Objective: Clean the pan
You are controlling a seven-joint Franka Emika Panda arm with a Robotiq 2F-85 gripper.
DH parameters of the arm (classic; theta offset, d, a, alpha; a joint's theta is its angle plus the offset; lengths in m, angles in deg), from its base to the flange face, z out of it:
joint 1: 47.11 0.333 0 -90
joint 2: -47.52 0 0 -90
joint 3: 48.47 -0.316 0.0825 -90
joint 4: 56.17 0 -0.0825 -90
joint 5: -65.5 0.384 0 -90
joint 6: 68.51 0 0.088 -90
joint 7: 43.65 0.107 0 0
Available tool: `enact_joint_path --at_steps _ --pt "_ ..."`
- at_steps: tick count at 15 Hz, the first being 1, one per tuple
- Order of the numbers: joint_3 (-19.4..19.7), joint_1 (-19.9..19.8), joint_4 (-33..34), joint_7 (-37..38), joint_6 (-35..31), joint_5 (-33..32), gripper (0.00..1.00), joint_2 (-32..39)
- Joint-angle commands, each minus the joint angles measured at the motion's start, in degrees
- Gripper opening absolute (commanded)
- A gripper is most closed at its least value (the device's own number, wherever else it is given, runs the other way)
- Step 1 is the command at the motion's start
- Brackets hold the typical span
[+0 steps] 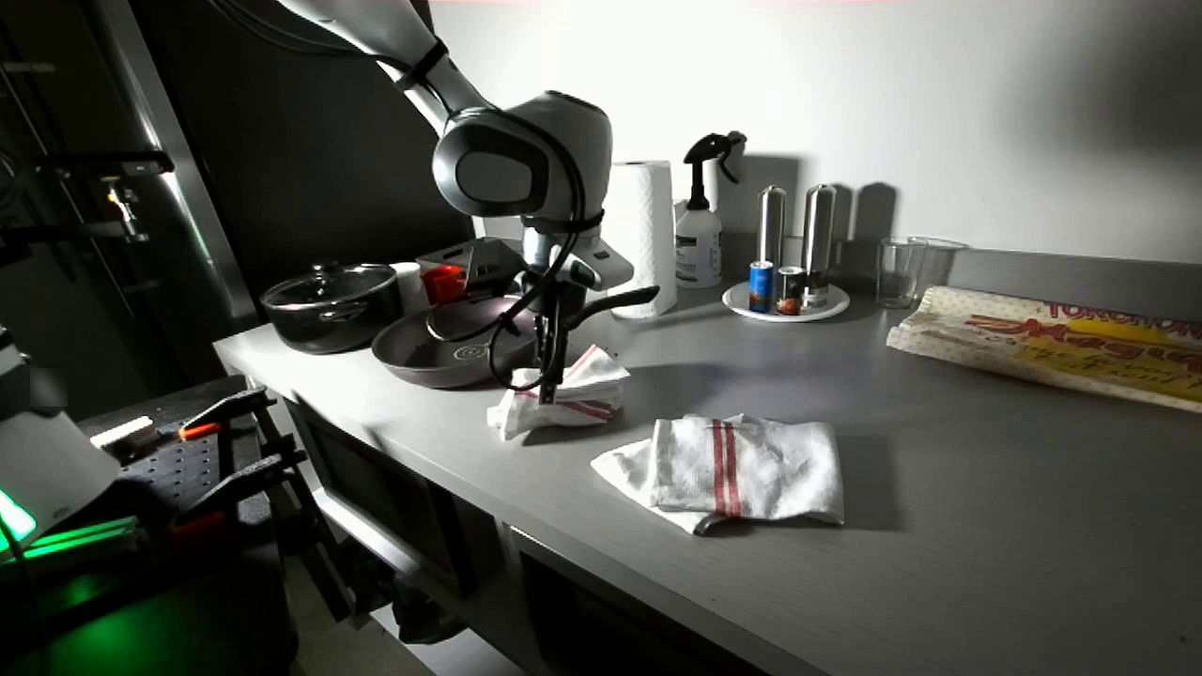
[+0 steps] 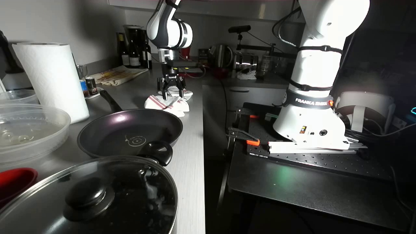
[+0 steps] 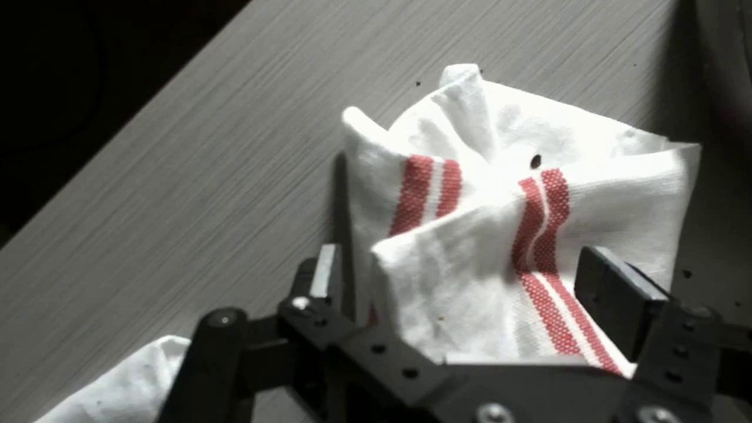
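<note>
The fingers of the gripper are spread wide apart, and folds of the striped cloth are seen between them; whether the cloth is touched cannot be told. The pan is set on the counter just past that cloth from the fingers; in an exterior view it is partly covered by the gripper and hanging cables, and in the wrist view only a sliver of it is caught. The second cloth, opposite the pan across the fingers, is cut off in that view. A dark speck on the striped cloth cannot be identified. Past the pan from the fingers, the lidded black pot is cropped in an exterior view, its inside obscured by reflections on the glass lid. In the clear tub, round shapes can be seen but not identified; the red bowl is cut off by the frame. Well apart from the fingers, a blue can and a dark can are borne by the white plate; two steel mills are seen behind, one partly hidden.
</note>
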Motion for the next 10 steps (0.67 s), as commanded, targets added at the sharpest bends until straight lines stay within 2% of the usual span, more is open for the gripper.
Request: enact_joint_path --at_steps 1,10 --pt "1.9 0.9 -0.8 3.3 1.0 -2.6 1.0 -2.1" --pt "-2.7 -1.4 1.3 -0.4 0.4 2.1 1.0 2.1"
